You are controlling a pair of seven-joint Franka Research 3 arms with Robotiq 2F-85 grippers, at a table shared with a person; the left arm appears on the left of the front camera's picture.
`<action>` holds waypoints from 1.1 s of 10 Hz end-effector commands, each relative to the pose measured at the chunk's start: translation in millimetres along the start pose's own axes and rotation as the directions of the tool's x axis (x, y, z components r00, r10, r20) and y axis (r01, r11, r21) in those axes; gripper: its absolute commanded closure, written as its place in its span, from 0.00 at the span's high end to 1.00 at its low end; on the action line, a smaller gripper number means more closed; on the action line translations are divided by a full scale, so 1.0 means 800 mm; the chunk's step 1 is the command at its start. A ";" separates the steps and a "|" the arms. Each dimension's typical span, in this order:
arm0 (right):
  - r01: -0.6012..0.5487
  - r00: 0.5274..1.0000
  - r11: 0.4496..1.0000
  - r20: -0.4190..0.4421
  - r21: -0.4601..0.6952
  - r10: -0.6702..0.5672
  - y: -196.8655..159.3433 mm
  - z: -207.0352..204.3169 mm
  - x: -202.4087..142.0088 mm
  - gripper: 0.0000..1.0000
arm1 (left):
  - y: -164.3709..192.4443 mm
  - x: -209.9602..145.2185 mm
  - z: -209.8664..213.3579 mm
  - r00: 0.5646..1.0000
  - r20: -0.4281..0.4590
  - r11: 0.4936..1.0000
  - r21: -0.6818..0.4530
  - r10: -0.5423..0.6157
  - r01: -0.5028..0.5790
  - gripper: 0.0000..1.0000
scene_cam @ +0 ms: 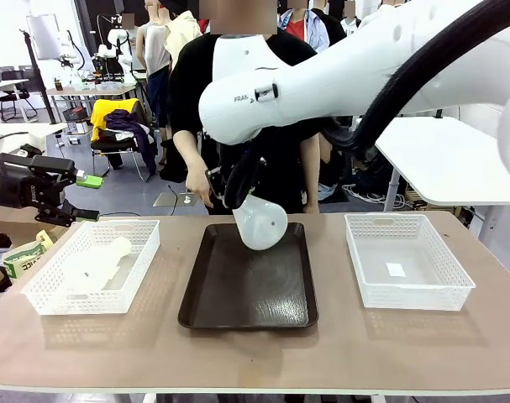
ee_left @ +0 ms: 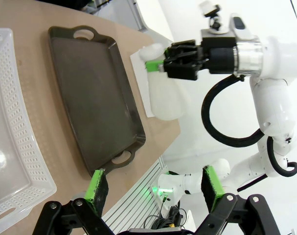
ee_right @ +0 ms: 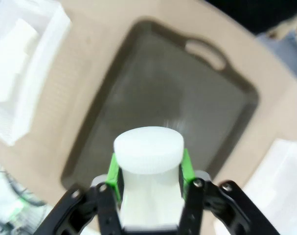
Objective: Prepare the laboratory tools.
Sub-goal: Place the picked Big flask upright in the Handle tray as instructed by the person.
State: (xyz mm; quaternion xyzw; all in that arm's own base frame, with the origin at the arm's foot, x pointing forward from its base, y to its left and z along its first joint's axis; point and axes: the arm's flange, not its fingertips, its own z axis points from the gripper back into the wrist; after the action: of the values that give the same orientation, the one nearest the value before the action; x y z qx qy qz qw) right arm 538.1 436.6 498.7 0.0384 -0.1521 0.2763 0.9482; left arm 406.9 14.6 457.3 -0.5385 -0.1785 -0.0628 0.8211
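Observation:
A translucent whitish flask [scene_cam: 261,222] hangs tilted above the far part of the dark brown tray [scene_cam: 246,294], and my right gripper [scene_cam: 233,189] is shut on its neck. The left wrist view shows that flask [ee_left: 163,95] beside the tray [ee_left: 89,93], with the right gripper [ee_left: 155,65] clamped near its top. In the right wrist view the flask [ee_right: 148,149] sits between the green pads of the right gripper [ee_right: 148,171], over the tray [ee_right: 187,98]. A second flask [scene_cam: 99,264] lies in the left white basket [scene_cam: 141,231]. My left gripper [scene_cam: 49,195] stands open at the table's left edge, its jaws [ee_left: 154,188] holding nothing.
A white mesh basket [scene_cam: 410,290] on the right holds only a small label. A person stands at the far side behind the tray, one hand [scene_cam: 200,189] near my right gripper. A box [scene_cam: 23,256] sits off the table's left edge.

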 end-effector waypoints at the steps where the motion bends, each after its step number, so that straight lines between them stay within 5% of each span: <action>1: -0.111 0.987 0.992 0.124 0.065 0.102 -0.027 0.002 -0.039 0.00 | -0.001 0.001 0.001 1.000 0.009 1.000 -0.016 0.003 -0.003 1.00; 4: -0.282 0.920 0.924 0.347 0.259 0.183 -0.051 -0.010 -0.046 0.00 | -0.001 0.001 0.001 1.000 0.009 1.000 -0.016 0.003 -0.003 1.00; 8: -0.499 0.737 0.825 0.630 0.266 0.243 -0.069 -0.015 -0.059 0.00 | -0.001 0.001 0.001 1.000 0.009 1.000 -0.016 0.003 -0.003 1.00; 10: -0.504 0.713 0.825 0.663 0.257 0.229 -0.076 -0.018 -0.060 0.00 | -0.001 0.001 0.001 1.000 0.009 1.000 -0.016 0.003 -0.003 1.00; 11: -0.470 0.749 0.853 0.614 0.226 0.250 -0.042 -0.010 -0.027 0.00 | -0.001 0.001 0.001 1.000 0.009 1.000 -0.016 0.003 -0.003 1.00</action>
State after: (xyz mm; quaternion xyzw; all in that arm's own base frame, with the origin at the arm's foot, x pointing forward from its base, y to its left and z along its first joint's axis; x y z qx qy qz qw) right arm 545.7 388.4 484.1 0.2755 -0.3872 0.4621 0.7488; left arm 406.9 14.6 457.3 -0.5384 -0.1785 -0.0629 0.8212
